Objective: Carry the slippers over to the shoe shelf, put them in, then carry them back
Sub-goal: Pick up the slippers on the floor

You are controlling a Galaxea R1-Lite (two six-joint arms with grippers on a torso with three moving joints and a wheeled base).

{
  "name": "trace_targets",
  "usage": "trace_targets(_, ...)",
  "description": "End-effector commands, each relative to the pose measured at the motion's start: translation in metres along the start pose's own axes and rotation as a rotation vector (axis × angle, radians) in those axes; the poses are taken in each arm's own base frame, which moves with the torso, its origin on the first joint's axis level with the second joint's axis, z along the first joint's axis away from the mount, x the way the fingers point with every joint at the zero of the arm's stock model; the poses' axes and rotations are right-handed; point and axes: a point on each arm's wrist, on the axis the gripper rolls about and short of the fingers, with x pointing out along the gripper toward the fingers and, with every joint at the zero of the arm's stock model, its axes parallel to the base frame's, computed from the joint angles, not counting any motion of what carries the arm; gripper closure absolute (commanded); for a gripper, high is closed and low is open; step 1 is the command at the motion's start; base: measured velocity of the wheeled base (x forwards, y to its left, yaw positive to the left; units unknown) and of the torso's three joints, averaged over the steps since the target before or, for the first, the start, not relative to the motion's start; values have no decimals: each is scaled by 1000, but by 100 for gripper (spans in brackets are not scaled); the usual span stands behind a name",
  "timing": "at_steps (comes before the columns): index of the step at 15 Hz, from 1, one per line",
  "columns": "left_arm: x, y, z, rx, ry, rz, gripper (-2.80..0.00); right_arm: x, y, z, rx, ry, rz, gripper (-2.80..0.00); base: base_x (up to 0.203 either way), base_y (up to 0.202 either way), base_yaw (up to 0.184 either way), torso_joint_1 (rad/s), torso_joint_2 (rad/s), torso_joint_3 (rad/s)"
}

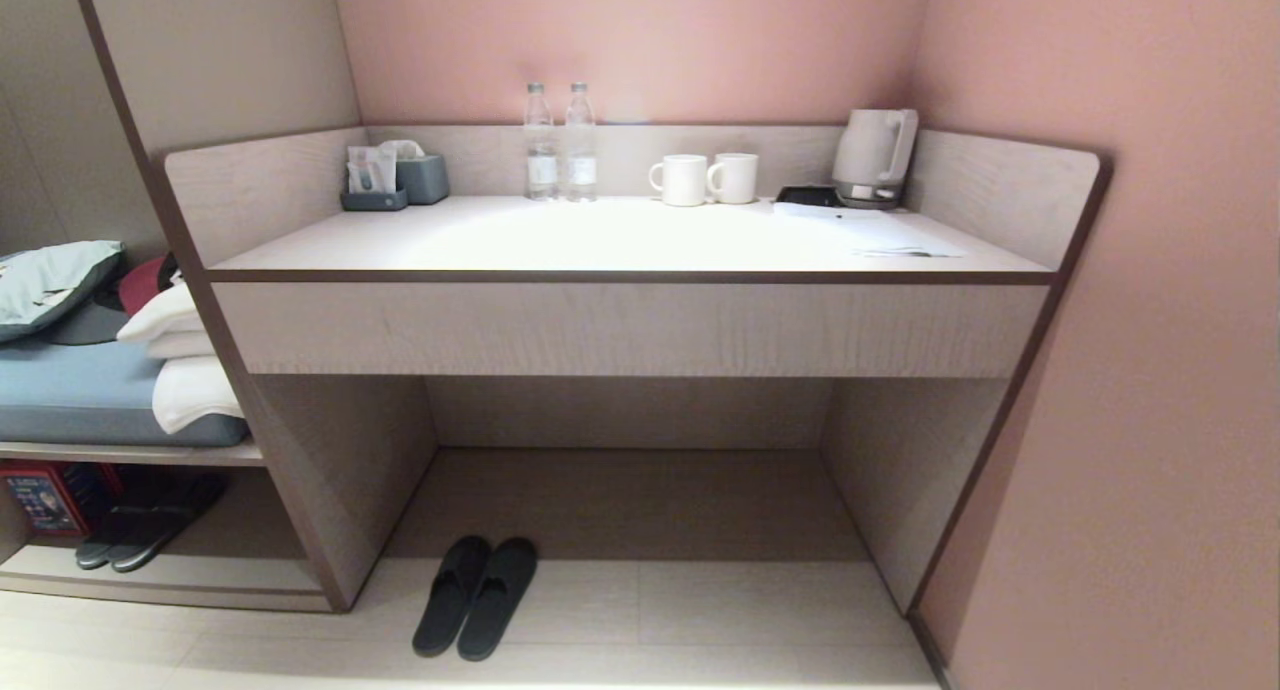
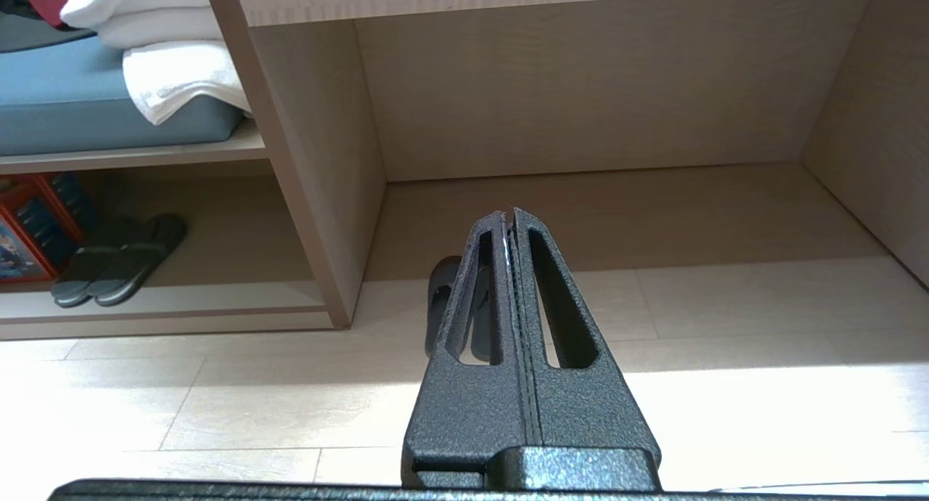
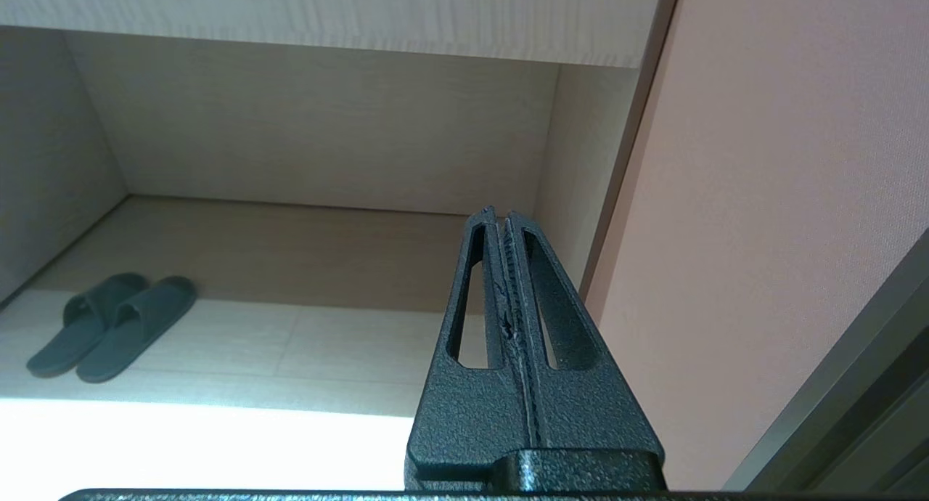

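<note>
On the floor before the counter's recess the slippers (image 1: 475,595) lie untouched; both end effectors, left (image 2: 514,212) and right (image 3: 497,212), pressed together, must spread and reach down for pickup.

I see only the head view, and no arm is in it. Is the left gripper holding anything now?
Observer: No. The left gripper is shut and empty.
Operator: And the right one?
Observer: The right gripper is shut too, close to the pink wall.
Operator: Which gripper faces the slippers?
Observer: The left one. The slippers show partly behind it; in the right wrist view they lie well off to one side.
</note>
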Motion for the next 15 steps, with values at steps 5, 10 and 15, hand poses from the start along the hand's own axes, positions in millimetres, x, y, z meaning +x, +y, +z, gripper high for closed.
trace_targets(5, 0, 0, 0, -1, 1, -1, 0, 0, 0, -12, 0, 0, 0, 0, 0, 0, 0, 0, 0, 0)
trace_targets(10, 0, 0, 0, 0, 0, 1, 0, 0, 0, -12, 0, 0, 0, 0, 0, 0, 0, 0, 0, 0)
trace_targets(15, 0, 0, 0, -4, 1, 1, 0, 0, 0, -12, 0, 0, 0, 0, 0, 0, 0, 0, 0, 0)
